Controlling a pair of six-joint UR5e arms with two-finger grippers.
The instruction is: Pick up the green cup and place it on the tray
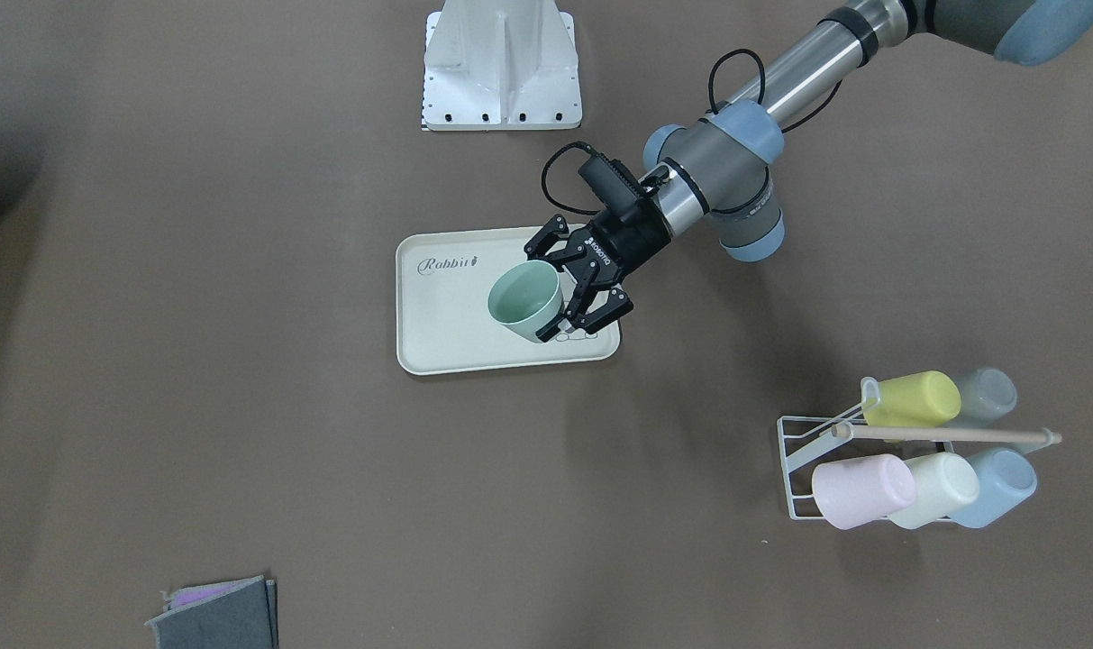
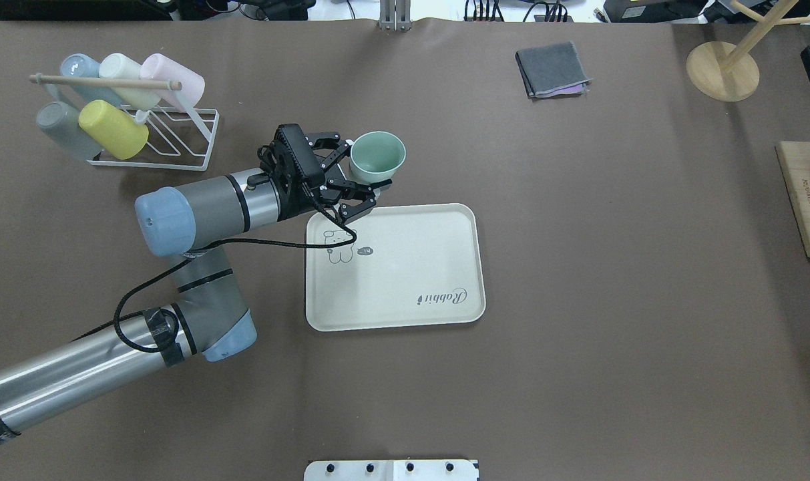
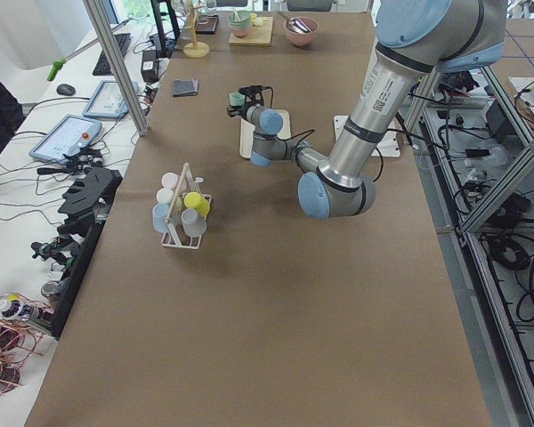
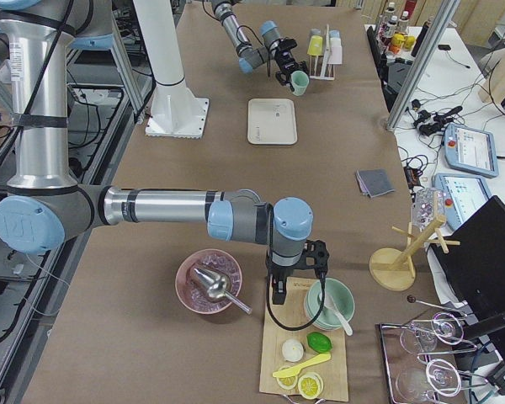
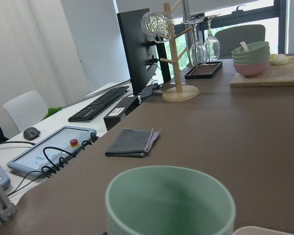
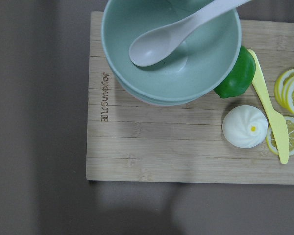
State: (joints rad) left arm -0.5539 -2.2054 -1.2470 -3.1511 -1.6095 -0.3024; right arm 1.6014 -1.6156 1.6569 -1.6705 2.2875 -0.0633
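**L hand has green cup up by tray corner**

The L hand (image 2: 356,175) is clamped on the green cup (image 2: 376,155). Its fingers (image 1: 600,314) are partly closed, gripping the cup around its body. The cup is upright w/ mouth up, empty, and off the surface.

In the front-facing view the cup overlaps the tray (image 2: 405,267) at the bunny-drawing corner. From overhead it shows just past that same corner, on the tray's far side from the robot. Both side views show it raised above tray level. I can't tell whether the cup is fully over the tray.

The tray lies flat on the surface w/ nothing on it.

The R hand (image 4: 296,273) is well apart from the tray, over a wooden board (image 6: 161,152) that carries stacked bowls (image 6: 171,49) and a spoon. It shows only in the R side view, and it is fully open.

A cup rack (image 1: 951,434) stands well off the tray's bunny end. A folded grey cloth (image 2: 553,69) lies beyond the tray's "Rabbit" end, on the far side.
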